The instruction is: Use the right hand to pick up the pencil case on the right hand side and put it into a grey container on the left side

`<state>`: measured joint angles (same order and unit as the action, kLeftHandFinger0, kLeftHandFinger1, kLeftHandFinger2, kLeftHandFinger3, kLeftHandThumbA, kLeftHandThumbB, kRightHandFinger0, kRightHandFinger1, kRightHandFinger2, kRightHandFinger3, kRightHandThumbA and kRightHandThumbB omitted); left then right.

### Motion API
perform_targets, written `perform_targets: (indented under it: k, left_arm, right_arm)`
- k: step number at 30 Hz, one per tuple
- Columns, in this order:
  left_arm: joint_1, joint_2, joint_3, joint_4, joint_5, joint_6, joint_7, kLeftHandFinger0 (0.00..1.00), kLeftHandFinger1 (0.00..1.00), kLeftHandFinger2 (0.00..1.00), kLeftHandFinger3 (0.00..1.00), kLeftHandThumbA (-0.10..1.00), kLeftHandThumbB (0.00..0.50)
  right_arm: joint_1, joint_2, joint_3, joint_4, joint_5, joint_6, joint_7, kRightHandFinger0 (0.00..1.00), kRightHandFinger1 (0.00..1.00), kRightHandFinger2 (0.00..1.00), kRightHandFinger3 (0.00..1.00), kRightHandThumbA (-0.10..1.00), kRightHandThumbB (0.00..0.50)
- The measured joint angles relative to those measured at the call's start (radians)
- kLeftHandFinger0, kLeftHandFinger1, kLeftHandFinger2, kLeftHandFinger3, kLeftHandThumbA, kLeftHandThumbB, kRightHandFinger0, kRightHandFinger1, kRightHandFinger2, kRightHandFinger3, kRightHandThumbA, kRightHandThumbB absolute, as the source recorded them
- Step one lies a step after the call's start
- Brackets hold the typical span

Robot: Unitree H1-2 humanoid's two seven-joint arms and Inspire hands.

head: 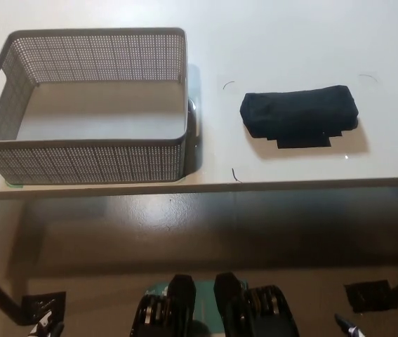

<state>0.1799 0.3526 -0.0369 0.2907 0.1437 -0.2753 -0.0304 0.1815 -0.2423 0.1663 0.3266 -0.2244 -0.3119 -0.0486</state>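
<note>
Pencil case, dark and soft-looking, lies flat on the tabletop at right, inside thin corner marks, well apart from the grey container at left. Container looks empty. Only slivers of each hand show at the bottom corners: left hand, right hand; can't tell finger state for either. Nothing grasped yet. Risks: limp fabric could sag or slip from a shallow grip; carrying it low could clip the container's near wall and shove it.
</note>
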Motion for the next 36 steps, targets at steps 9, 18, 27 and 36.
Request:
perform_targets:
  k: [9,18,27,36]
  left_arm:
    - [-0.003,0.0,0.0,0.003,0.033,-0.061,0.001,1.0,1.0,1.0,1.0,1.0,0.349]
    - [-0.002,-0.001,0.0,0.003,0.049,-0.078,0.001,1.0,1.0,1.0,1.0,1.0,0.327]
    - [0.0,0.001,0.002,0.001,0.063,-0.097,0.001,1.0,1.0,1.0,1.0,1.0,0.344]
    - [0.017,0.005,0.0,-0.006,0.069,-0.104,-0.002,1.0,1.0,1.0,1.0,1.0,0.31]
  right_arm:
    - [0.055,0.003,-0.07,-0.272,-0.088,-0.021,-0.044,1.0,1.0,1.0,1.0,0.98,0.221]
    - [0.097,0.016,-0.147,-0.524,-0.152,-0.021,-0.051,1.0,1.0,1.0,1.0,1.0,0.304]
    - [0.029,-0.004,-0.268,-0.755,-0.23,0.042,-0.04,1.0,1.0,1.0,1.0,1.0,0.476]
    - [-0.274,-0.135,-0.313,-0.846,-0.338,0.198,0.068,1.0,1.0,1.0,1.0,0.84,0.5]
